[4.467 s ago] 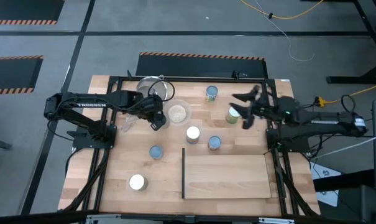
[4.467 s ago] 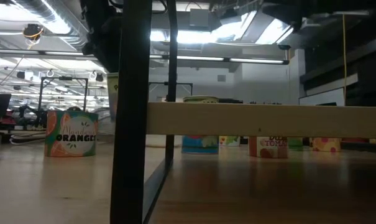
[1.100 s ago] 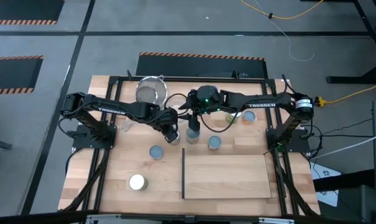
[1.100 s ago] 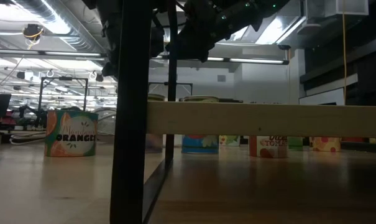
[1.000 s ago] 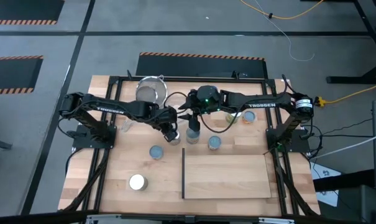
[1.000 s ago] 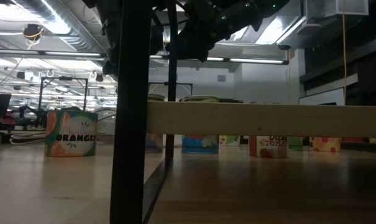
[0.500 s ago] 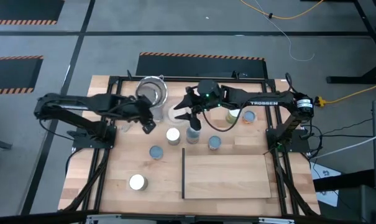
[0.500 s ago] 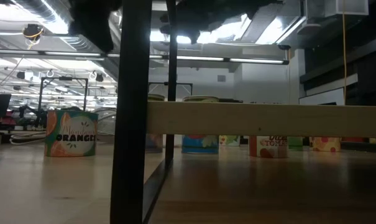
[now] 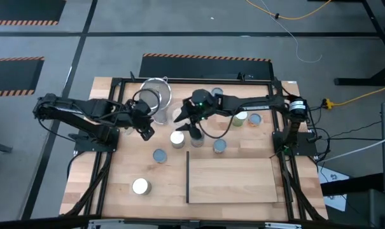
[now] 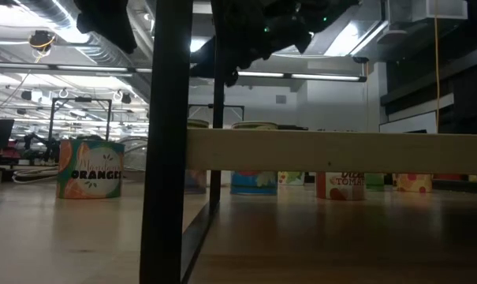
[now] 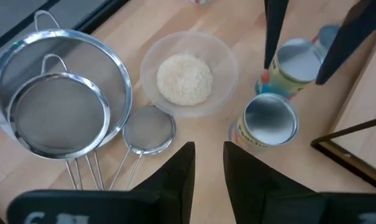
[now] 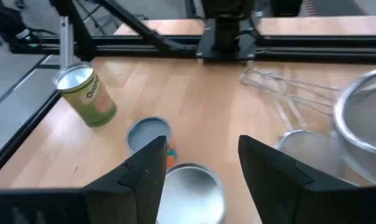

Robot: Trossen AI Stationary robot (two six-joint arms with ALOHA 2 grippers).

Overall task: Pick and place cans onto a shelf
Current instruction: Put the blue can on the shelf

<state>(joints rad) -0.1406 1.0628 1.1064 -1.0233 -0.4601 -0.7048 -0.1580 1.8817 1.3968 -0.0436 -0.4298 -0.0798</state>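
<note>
Two silver-topped cans stand side by side at mid-table, one (image 9: 177,138) (image 11: 271,121) and another (image 11: 296,62) just to its right. My right gripper (image 9: 187,125) (image 12: 201,142) hovers open over them. In the left wrist view its fingers (image 11: 271,37) show on either side of the farther can's top. My left gripper (image 9: 144,132) (image 11: 207,149) is open with nothing in it, raised left of the cans. The shelf (image 9: 230,180) is a light-wood panel with a dark upright edge (image 9: 188,178) at the near side, with no can on it.
More cans stand around: a blue-topped one (image 9: 159,155), one near the front left (image 9: 140,186), one by the shelf's far edge (image 9: 220,145) and three at the far right (image 9: 240,117). Mesh strainers (image 11: 57,112) and a glass bowl of grains (image 11: 186,78) sit far left.
My left gripper has drawn back from the silver-topped can toward the table's left and risen, leaving that can standing at mid-table. My right gripper has moved far toward the table's left and lower, over the cans, and stays open.
</note>
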